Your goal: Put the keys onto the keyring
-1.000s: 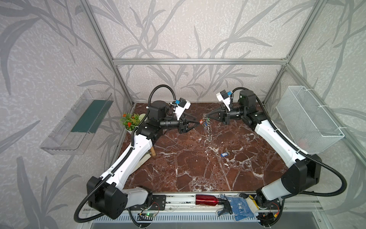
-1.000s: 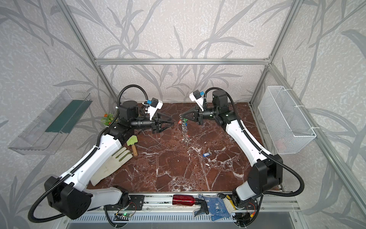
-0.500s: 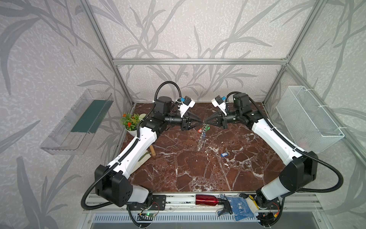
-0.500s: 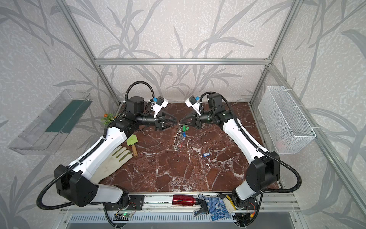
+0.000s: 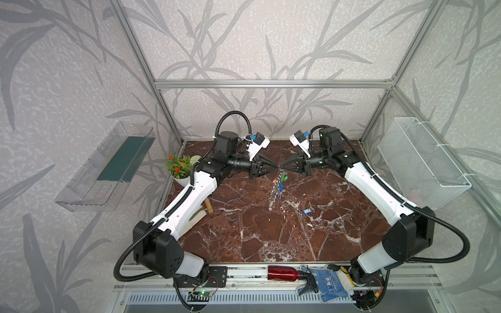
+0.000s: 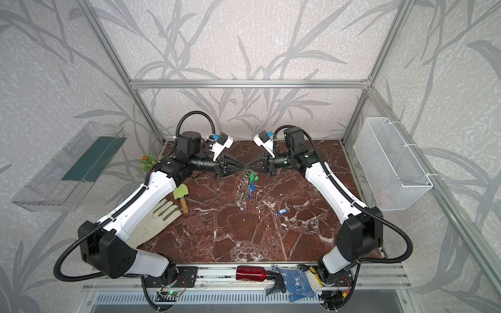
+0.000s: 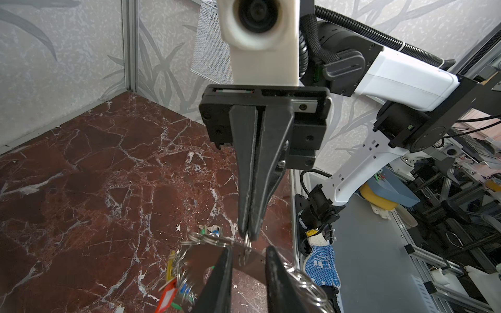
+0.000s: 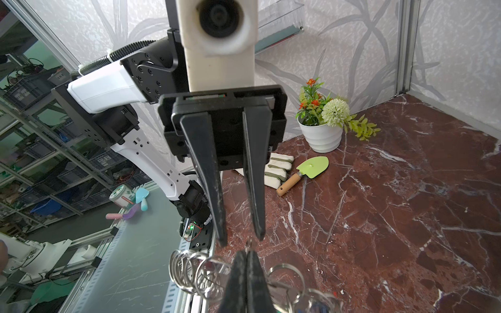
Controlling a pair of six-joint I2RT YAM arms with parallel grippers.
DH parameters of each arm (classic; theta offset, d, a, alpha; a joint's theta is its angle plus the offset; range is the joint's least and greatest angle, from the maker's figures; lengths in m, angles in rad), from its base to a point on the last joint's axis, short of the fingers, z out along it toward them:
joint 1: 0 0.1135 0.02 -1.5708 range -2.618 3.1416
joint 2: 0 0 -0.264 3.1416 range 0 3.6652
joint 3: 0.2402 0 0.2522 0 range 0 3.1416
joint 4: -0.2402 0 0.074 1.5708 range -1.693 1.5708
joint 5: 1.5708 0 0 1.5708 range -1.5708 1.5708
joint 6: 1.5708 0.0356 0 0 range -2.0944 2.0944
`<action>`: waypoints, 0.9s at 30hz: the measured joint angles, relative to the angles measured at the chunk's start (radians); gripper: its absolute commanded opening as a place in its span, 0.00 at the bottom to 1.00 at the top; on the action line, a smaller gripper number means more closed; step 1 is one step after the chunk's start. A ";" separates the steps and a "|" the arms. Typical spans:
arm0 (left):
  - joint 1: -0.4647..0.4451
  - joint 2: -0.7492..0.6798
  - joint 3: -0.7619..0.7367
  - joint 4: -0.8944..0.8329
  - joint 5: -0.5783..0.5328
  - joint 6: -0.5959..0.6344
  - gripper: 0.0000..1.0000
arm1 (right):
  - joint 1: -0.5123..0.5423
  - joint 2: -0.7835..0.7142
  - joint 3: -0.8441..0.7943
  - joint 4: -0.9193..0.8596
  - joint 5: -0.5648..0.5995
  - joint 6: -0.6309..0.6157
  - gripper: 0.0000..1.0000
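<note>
The keyring (image 5: 274,191) hangs in the air over the middle of the marble table, seen in both top views (image 6: 242,189). Green (image 5: 283,177) and blue tagged keys dangle on it; the left wrist view shows yellow (image 7: 170,267) and red (image 7: 168,295) tags too. My right gripper (image 8: 246,253) is shut on a small clip at the keyring's upper rim. My left gripper (image 7: 249,250) faces it tip to tip, its fingers (image 8: 221,238) apart on either side of that clip, across the grey plate (image 7: 206,261). One blue-tagged key (image 5: 307,210) lies on the table.
A potted plant (image 5: 180,169), a green trowel (image 6: 181,193) and a white glove (image 6: 154,219) sit at the table's left. A mesh basket (image 5: 423,162) hangs on the right wall, a clear tray (image 5: 108,168) on the left. A red bottle (image 5: 282,272) lies on the front rail.
Both arms have come together at the middle, so the grippers now meet tip to tip. The left gripper's fingers have narrowed. The keyring has travelled left with the right gripper.
</note>
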 measured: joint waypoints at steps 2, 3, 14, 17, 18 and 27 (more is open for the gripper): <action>-0.003 0.004 0.000 -0.011 0.001 0.005 0.24 | 0.001 0.000 0.000 0.004 0.000 0.003 0.00; -0.005 0.006 0.001 -0.017 0.002 0.009 0.23 | 0.002 0.000 0.000 0.005 0.000 0.003 0.00; -0.016 0.013 0.013 -0.036 0.001 0.024 0.12 | 0.006 0.000 0.000 0.014 -0.009 0.005 0.00; -0.017 0.018 0.015 -0.036 0.000 0.024 0.09 | 0.006 0.000 0.000 0.013 -0.009 0.005 0.00; -0.017 0.019 0.015 -0.036 0.001 0.025 0.08 | 0.006 0.000 0.000 0.013 -0.010 0.005 0.00; -0.020 0.019 0.015 -0.032 -0.001 0.015 0.00 | 0.006 0.000 0.000 0.011 -0.010 0.003 0.01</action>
